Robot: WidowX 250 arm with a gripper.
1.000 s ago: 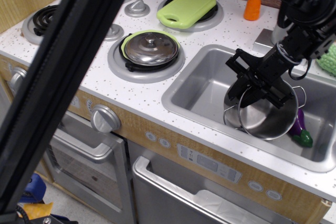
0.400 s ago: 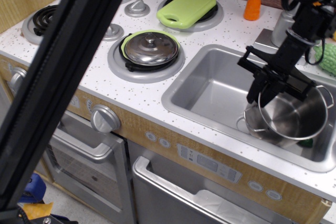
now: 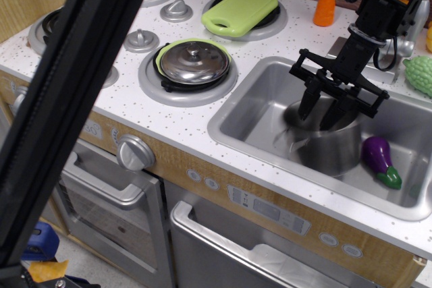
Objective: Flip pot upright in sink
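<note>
The steel pot [image 3: 327,150] stands upright in the grey sink [image 3: 260,109], right of the basin's middle, its opening facing up; it looks slightly blurred. My gripper [image 3: 322,114] points down over the pot's far rim. Its two black fingers [image 3: 307,104] are spread apart and reach to the pot's mouth. I see no finger clamped on the rim.
A purple toy eggplant [image 3: 379,160] lies in the sink right of the pot. A domed steel lid [image 3: 194,61] sits on the front burner and a green cutting board [image 3: 239,10] on the back one. An orange bottle [image 3: 325,8] and a green vegetable [image 3: 420,75] stand behind the sink. A black bar [image 3: 74,99] blocks the left foreground.
The pot was held tilted on its side above the basin's right part. It now stands upright further left on the sink floor, and the fingers are spread wider than before.
</note>
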